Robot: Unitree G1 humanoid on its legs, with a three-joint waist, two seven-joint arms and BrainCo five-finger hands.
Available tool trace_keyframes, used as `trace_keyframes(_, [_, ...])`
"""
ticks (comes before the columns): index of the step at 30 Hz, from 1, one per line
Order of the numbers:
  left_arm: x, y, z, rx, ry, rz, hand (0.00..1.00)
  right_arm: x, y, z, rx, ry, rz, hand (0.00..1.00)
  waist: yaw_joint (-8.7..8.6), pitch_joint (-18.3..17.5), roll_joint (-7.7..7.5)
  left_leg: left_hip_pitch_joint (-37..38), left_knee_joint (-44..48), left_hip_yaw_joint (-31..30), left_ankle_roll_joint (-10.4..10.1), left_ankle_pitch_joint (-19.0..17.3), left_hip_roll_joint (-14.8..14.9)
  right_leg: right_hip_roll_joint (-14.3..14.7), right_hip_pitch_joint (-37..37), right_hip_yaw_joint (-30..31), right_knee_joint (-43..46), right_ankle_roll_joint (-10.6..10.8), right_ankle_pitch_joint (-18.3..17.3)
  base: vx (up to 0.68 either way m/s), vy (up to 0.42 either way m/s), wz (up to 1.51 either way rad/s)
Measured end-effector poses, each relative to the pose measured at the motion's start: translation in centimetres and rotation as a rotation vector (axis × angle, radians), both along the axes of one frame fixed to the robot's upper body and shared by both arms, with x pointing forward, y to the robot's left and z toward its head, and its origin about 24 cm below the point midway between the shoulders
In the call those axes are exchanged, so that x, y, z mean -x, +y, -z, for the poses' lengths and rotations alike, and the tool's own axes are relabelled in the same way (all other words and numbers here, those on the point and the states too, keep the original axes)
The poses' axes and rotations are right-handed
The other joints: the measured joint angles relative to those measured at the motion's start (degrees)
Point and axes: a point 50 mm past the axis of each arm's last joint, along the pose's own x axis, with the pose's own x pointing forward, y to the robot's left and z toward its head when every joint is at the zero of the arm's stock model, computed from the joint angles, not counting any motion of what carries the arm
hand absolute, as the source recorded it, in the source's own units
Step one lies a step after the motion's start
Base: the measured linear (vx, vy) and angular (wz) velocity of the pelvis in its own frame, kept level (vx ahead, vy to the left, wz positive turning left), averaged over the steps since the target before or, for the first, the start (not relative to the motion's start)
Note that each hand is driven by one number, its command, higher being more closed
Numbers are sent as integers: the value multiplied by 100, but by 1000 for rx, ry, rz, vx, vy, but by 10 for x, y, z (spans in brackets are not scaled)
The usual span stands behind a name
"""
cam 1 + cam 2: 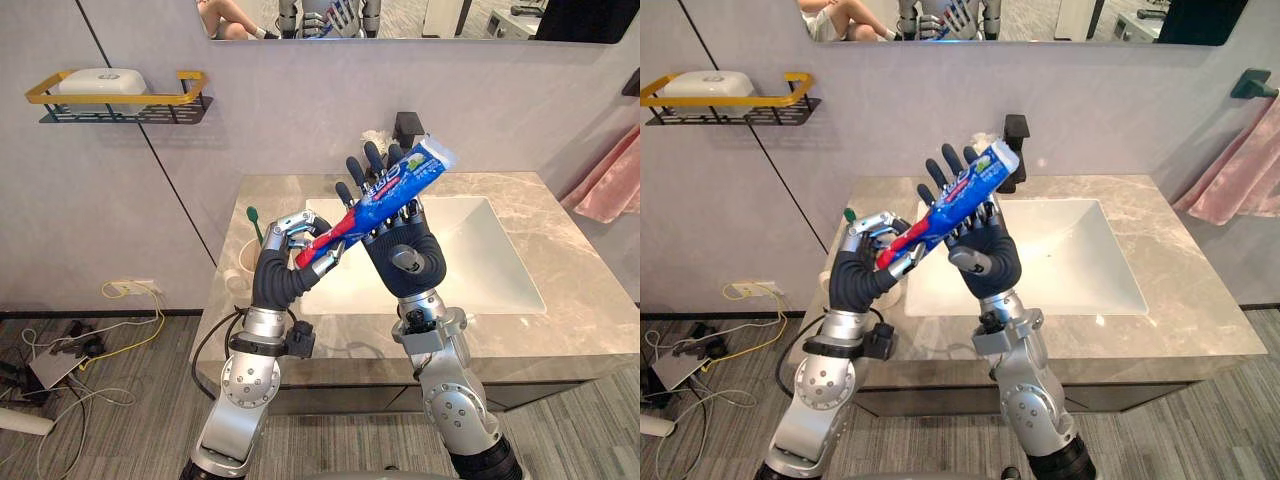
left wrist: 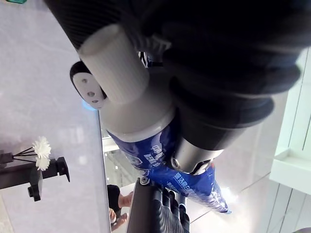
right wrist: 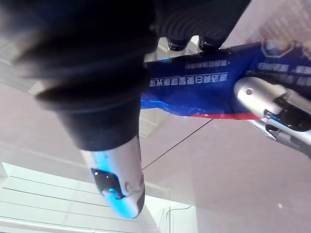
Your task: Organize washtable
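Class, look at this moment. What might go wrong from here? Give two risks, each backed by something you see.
1. The toothpaste tube hangs over the sink, the left hand curled round its red end, with straight fingers of the right hand only propping it: it may slip and fall in.
2. The cup with a toothbrush stands close beside the left hand; a careless swing could tip it.
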Motion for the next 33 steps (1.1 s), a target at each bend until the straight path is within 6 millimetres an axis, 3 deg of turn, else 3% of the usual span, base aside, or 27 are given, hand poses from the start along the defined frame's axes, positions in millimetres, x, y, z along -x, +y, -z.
trace_keyframes(21, [3,-4,13,-30,58,22,100,-5,0,-4,-23,-8,15,100,35,-3,0,0,-51,-18,-4,42,-3,-2,-10,-23,0,0,0,0,0,0])
trace_keyframes(22, [3,-4,13,-30,58,23,0,-5,0,-4,-23,-8,16,100,35,-3,0,0,-52,-22,-4,42,-4,-3,-9,-26,0,0,0,0,0,0])
trace_keyframes(33, [1,0,12,52,89,41,0,-8,-17,0,-32,4,94,100,34,-13,-1,-29,-87,-183,-2,123,-29,-25,30,-187,0,0,0,-10,-4,7])
